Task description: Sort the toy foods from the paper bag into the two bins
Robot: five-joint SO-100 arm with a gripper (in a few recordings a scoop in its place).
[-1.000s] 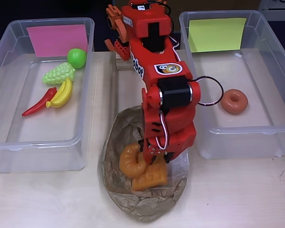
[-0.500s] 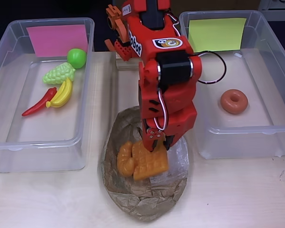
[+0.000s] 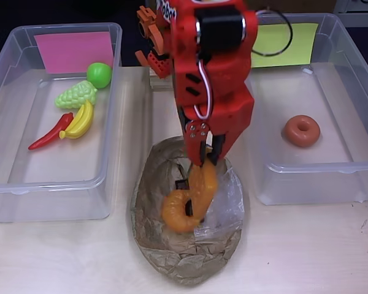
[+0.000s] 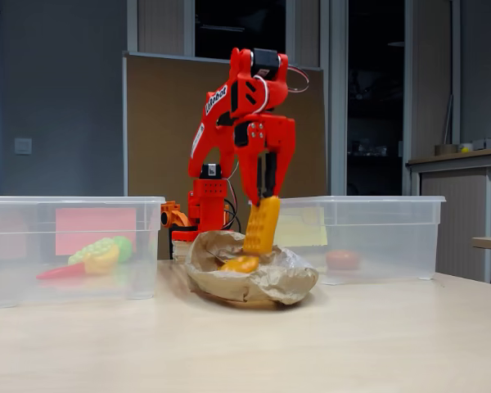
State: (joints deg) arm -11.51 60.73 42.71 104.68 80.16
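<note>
Only "obot" on arm (image 3: 205,67).

A pale wooden table (image 4: 376,344) fronts a brown board (image 4: 159,123).

In the overhead view the bench (image 3: 306,257) lies bare along the lower edge and in both lower corners, open to a pass from any side. The paper bag (image 3: 172,257) fills the lower middle, in the gap between the two bins, with the red arm (image 3: 211,79) standing over the upper part of that gap. The left bin (image 3: 49,190) has open floor in its lower half; the green apple (image 3: 99,75), grapes (image 3: 75,95), bananas (image 3: 80,120) and chili (image 3: 49,133) crowd its upper middle. The right bin (image 3: 319,174) is open around the donut (image 3: 302,130). In the fixed view both bin walls stand taller than the bag (image 4: 278,282).
</note>
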